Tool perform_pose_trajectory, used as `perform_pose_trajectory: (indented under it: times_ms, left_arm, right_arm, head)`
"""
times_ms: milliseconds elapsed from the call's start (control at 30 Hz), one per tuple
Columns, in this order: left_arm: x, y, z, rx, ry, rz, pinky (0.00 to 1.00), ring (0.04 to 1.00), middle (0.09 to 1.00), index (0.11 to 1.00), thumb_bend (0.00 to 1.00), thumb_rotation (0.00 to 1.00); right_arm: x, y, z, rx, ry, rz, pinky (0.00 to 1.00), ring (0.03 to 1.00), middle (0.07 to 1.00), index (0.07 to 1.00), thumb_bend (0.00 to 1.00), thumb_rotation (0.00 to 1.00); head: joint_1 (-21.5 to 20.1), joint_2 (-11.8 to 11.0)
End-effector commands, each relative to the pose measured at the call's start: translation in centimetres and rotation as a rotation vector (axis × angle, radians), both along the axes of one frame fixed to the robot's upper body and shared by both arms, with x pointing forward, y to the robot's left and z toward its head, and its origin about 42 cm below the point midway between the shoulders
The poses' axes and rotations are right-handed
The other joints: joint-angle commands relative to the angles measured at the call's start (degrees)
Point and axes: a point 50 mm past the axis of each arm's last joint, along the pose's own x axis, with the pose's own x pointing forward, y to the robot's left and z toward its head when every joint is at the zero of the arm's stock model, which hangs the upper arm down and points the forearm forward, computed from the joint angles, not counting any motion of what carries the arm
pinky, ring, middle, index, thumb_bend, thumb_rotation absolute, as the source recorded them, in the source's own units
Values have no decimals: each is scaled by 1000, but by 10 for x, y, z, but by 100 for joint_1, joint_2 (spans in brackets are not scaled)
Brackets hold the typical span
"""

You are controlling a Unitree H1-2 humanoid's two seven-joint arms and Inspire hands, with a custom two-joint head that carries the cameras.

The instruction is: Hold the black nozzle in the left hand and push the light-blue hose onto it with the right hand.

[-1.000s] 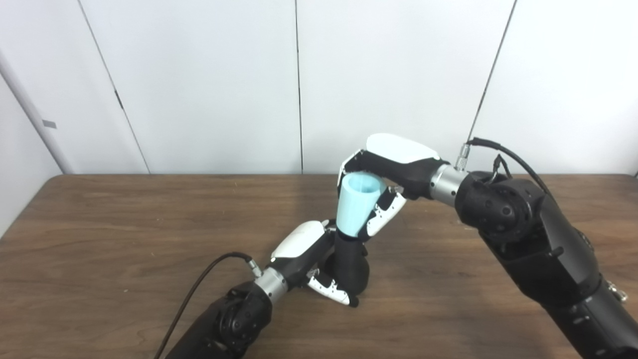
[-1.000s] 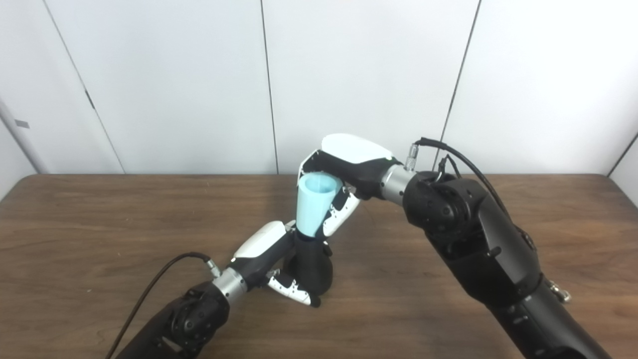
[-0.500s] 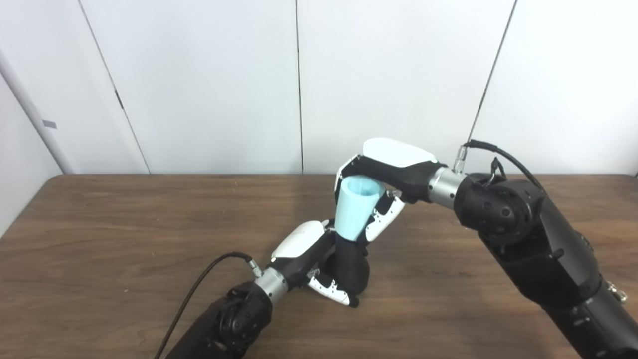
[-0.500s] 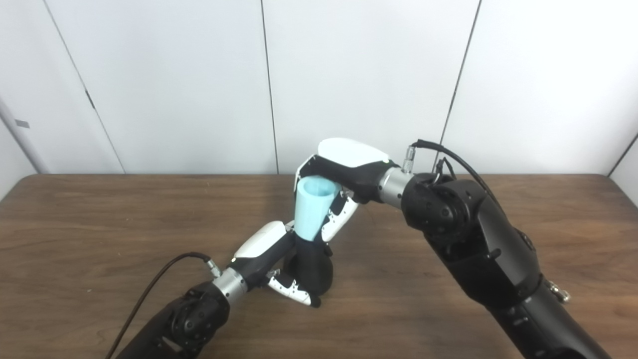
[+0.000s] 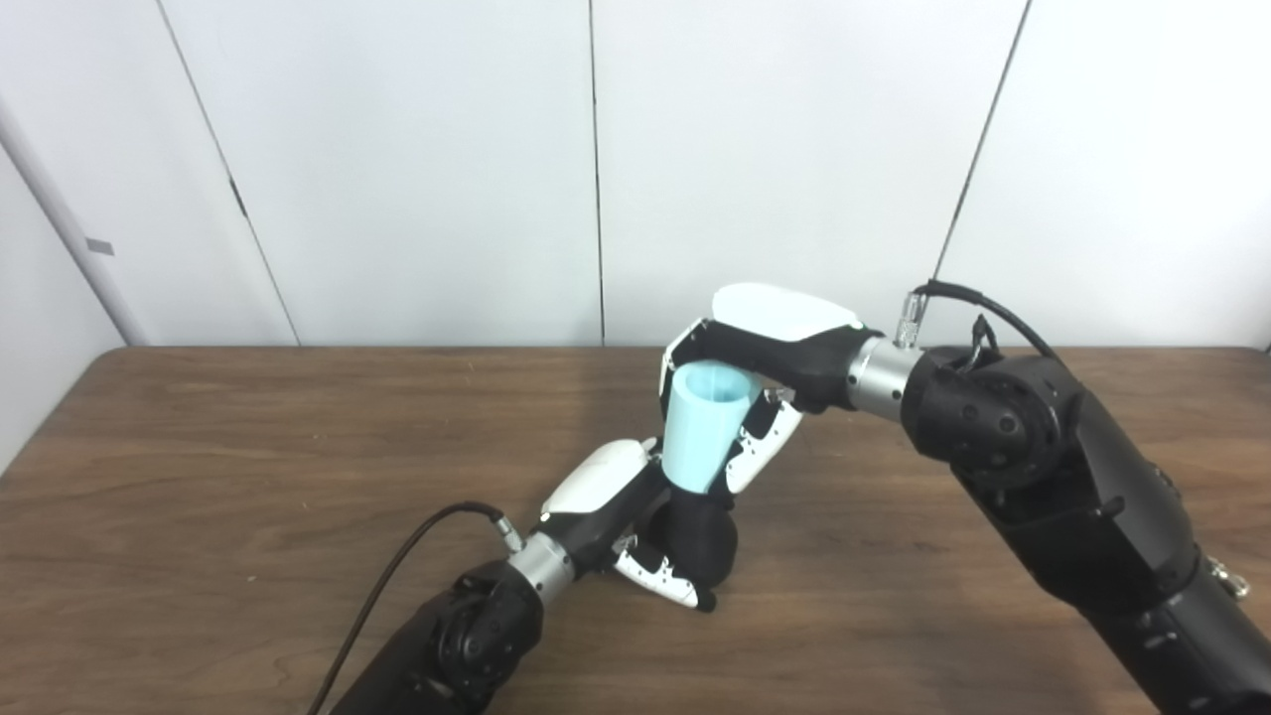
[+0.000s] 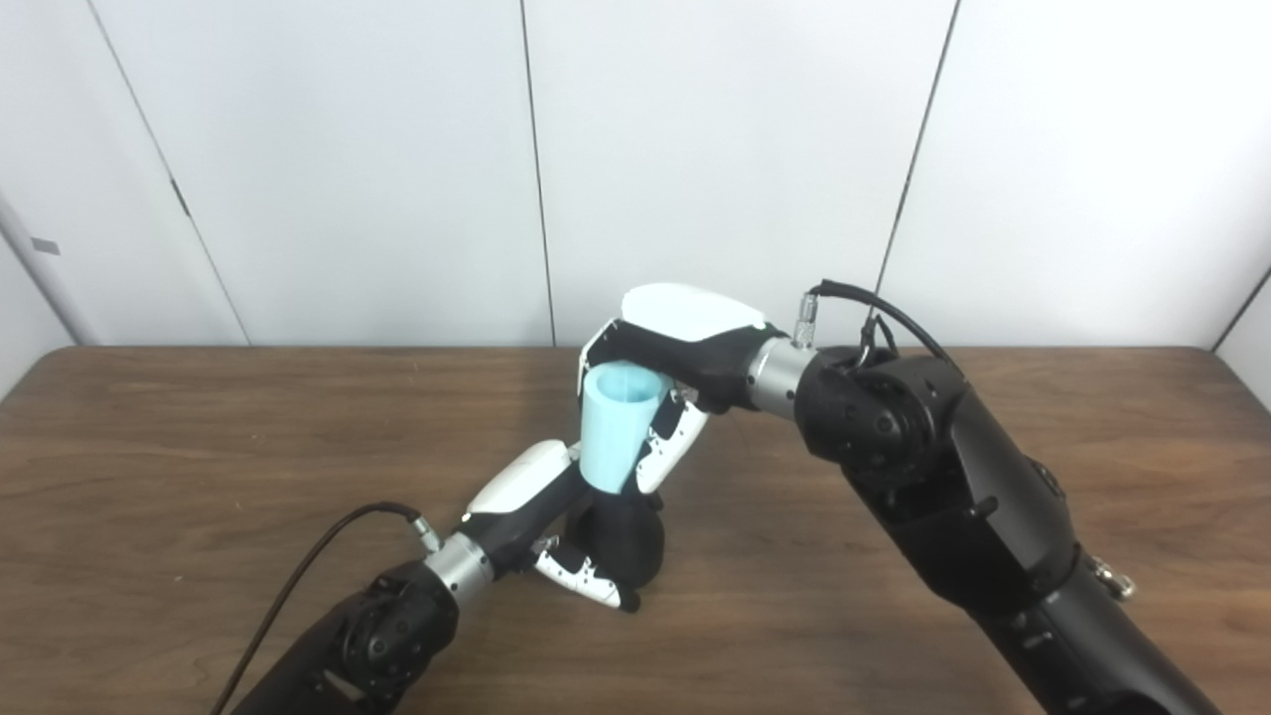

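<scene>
The black nozzle (image 5: 703, 536) stands upright on the wooden table (image 5: 199, 477), near its middle. My left hand (image 5: 621, 516) is shut on it, fingers wrapped around its lower body. The light-blue hose (image 5: 700, 425), a tapered tube with its wide open end up, sits over the top of the nozzle and hides the neck. My right hand (image 5: 760, 367) comes in from the right and is shut on the hose near its upper rim. In the right eye view the hose (image 6: 614, 425) leans slightly to the right above the nozzle (image 6: 628, 541).
White wall panels (image 5: 397, 169) rise right behind the table's far edge. A black cable (image 5: 397, 571) trails from my left wrist toward the front edge, and another cable (image 5: 978, 303) loops above my right forearm.
My right hand has come down and slightly left with the hose, so less of the black nozzle's neck shows. The left hand has stayed where it was.
</scene>
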Motion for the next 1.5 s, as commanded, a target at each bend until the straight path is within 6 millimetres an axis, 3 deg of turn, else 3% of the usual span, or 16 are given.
perform_pose_trajectory:
  times_ms: [0,667,1000,1167,1467]
  left_arm:
    - [-16,11,-44,141,193,17,1000,627,462,501,525,0]
    - [-15,14,-40,134,199,21,1000,627,462,501,525,0]
    - [-17,13,-37,137,197,29,1000,626,461,502,525,0]
    - [-18,12,-37,135,200,31,1000,626,463,501,525,0]
    - [-19,12,-37,132,205,27,1000,626,462,502,525,0]
  right_arm:
    - [-4,-1,19,-25,-51,24,376,437,479,499,503,0]
    - [-5,-9,-16,-83,-30,32,403,401,471,526,500,0]
    - [-12,-3,-34,-113,-8,51,419,430,488,486,504,0]
    - [-14,0,-44,-123,-3,68,489,459,472,474,503,0]
    - [-18,2,-52,-129,23,89,473,467,478,459,503,0]
  head:
    - [-10,30]
    - [-16,129]
    - [-8,195]
    - [-1,217]
    - [-1,240]
